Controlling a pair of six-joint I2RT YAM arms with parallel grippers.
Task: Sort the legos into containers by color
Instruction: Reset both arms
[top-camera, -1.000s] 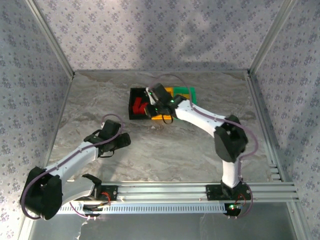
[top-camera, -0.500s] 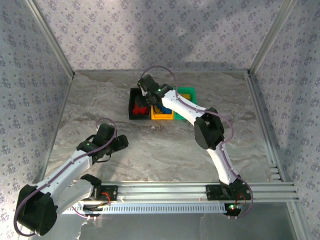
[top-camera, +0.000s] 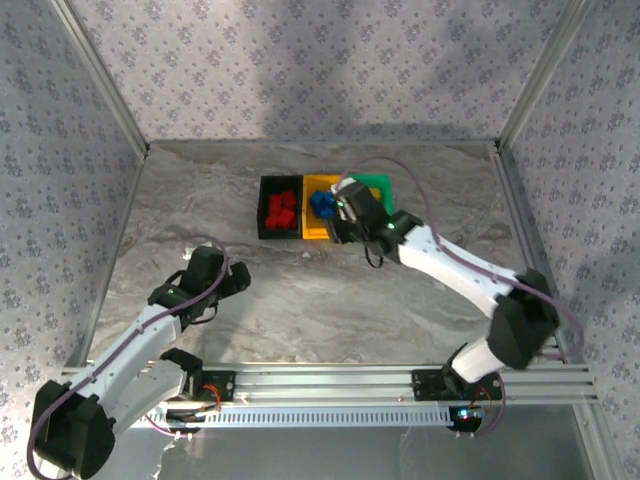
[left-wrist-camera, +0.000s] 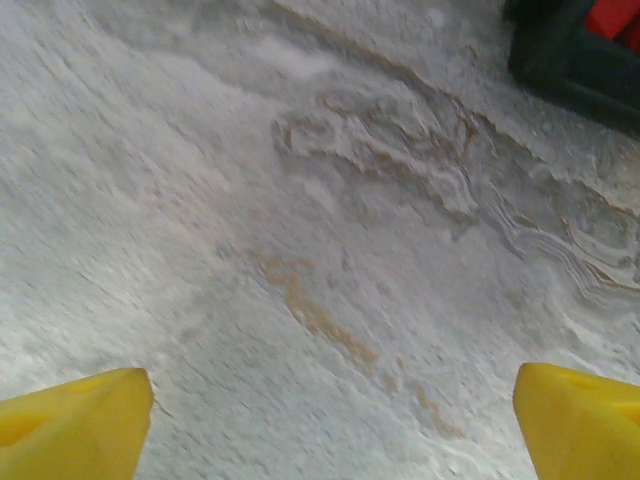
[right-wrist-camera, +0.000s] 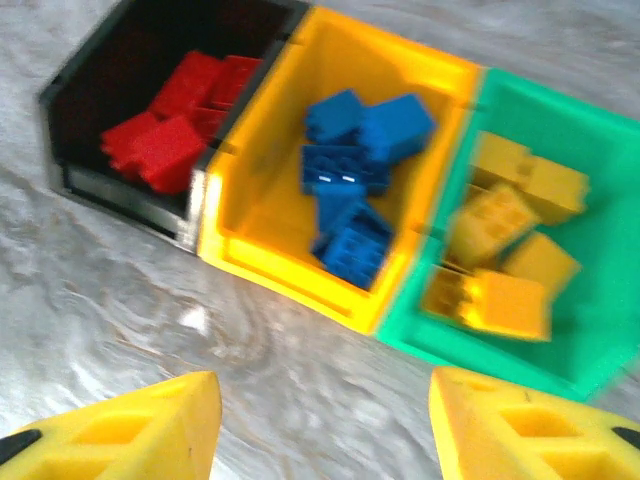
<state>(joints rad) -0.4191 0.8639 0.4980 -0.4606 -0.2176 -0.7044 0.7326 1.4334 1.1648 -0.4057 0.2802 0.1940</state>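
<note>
1. Sorting looks basically done to me. Every one of the legos (top-camera: 283, 208) I can spot is already inside a bin, and each bin holds just 1 color.
2. The black bin (right-wrist-camera: 120, 185) is the left one in the row of 3. It's got the red bricks (right-wrist-camera: 170, 120), bunched toward its near side.
3. The yellow-orange bin (right-wrist-camera: 280, 270) is in the middle, pressed up against both neighbors. The blue bricks (right-wrist-camera: 350, 190) sit in a loose clump down its center.
4. The green bin (right-wrist-camera: 500, 90) is on the right and holds the yellow bricks (right-wrist-camera: 510, 240). The wrist shot is smeared there, so maybe 5 or 6, I can't count them properly.
5. The right gripper (right-wrist-camera: 322, 400) hovers over the marble table (left-wrist-camera: 300, 250) just on the near side of the bins. Its yellow fingers are spread apart with nothing between them.
6. The left gripper (left-wrist-camera: 330, 430) is well away from the bins, over bare table on the left. Its jaws are wide apart and it's carrying nothing. A corner of the black bin peeks into its wrist view.
7. What's left, I'd guess, is nothing to pick up. Maybe 1 last check for a stray tucked under the right arm, then park both arms.
</note>
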